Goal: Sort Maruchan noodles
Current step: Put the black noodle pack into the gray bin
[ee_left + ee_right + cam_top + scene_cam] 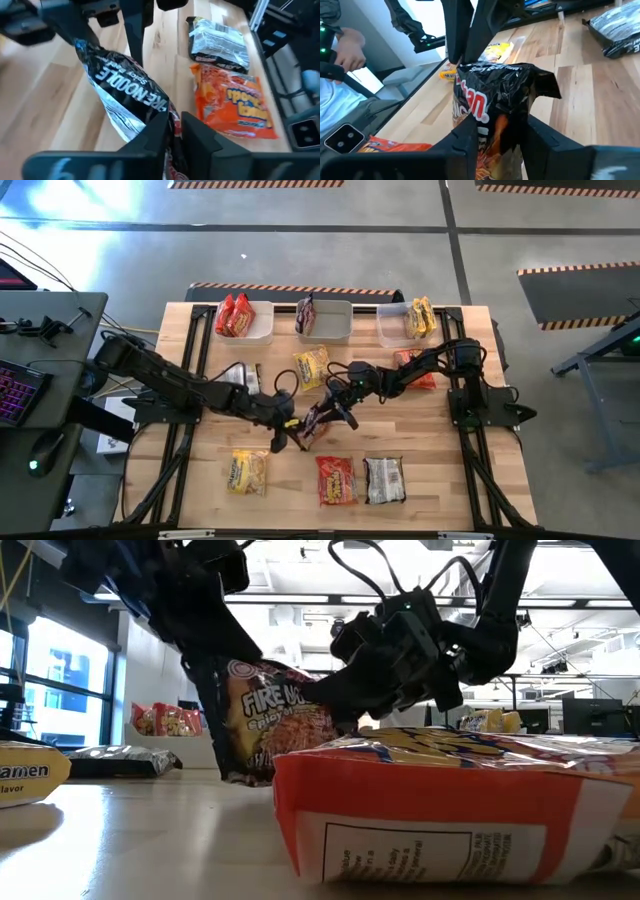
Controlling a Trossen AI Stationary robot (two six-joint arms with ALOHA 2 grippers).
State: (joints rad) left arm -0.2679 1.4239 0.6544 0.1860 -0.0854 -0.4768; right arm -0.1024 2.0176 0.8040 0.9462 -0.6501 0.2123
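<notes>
Three bins stand in a row along the far edge of the surface (200, 370): the left bin (258, 321), the middle bin (335, 320) and the right bin (392, 326), each with packets in it. Three packets lie in a row near the front edge, the left one (247, 471) apart from the middle one (336, 479) and the right one (383, 479), which lie side by side. At the centre, one packet (312, 420) is held between the left gripper (283, 434) and the right gripper (340, 402), with another packet (311, 367) lying behind it.
</notes>
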